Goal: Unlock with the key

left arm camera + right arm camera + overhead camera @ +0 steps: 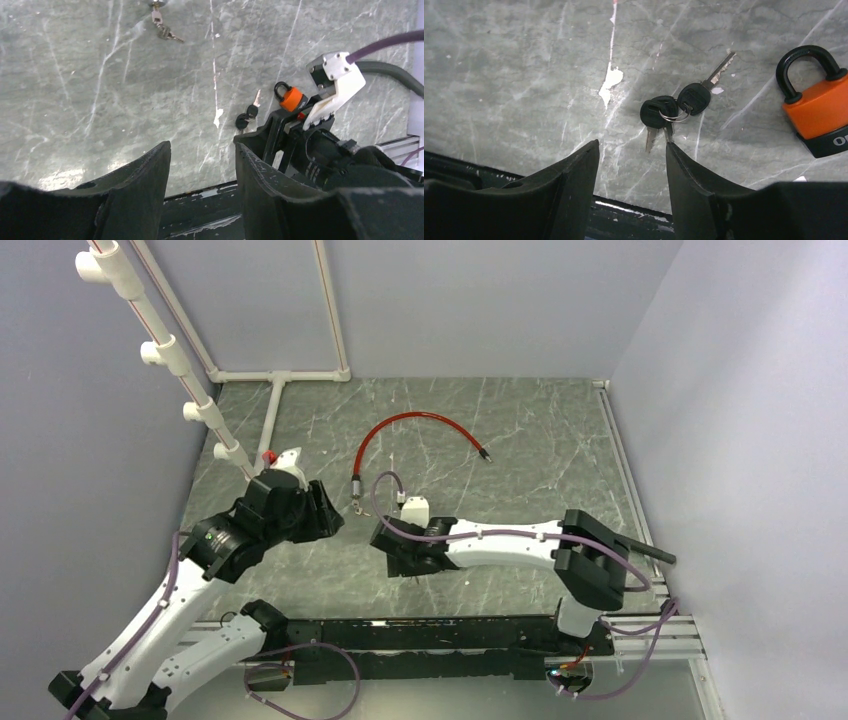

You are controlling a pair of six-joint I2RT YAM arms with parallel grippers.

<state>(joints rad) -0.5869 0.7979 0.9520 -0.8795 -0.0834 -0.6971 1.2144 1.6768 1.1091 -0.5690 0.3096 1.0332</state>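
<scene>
An orange padlock (pixel 819 107) with a black shackle lies on the grey marble table (pixel 524 75). A bunch of three black-headed keys (pixel 674 110) on a ring lies just left of it. My right gripper (pixel 631 145) is open and empty, hovering over the table, its right fingertip (pixel 671 150) just near the keys. In the left wrist view the keys (pixel 248 117) and padlock (pixel 290 97) lie beside the right arm's wrist. My left gripper (pixel 202 145) is open and empty, well left of them. In the top view both grippers, left (pixel 325 512) and right (pixel 400 558), hang over the table's front middle.
A red cable (pixel 420 425) curves across the table's middle, with a small key bunch (pixel 162 30) at its near end. A white pipe frame (pixel 170 350) stands at the back left. The black rail (pixel 430 635) runs along the near edge.
</scene>
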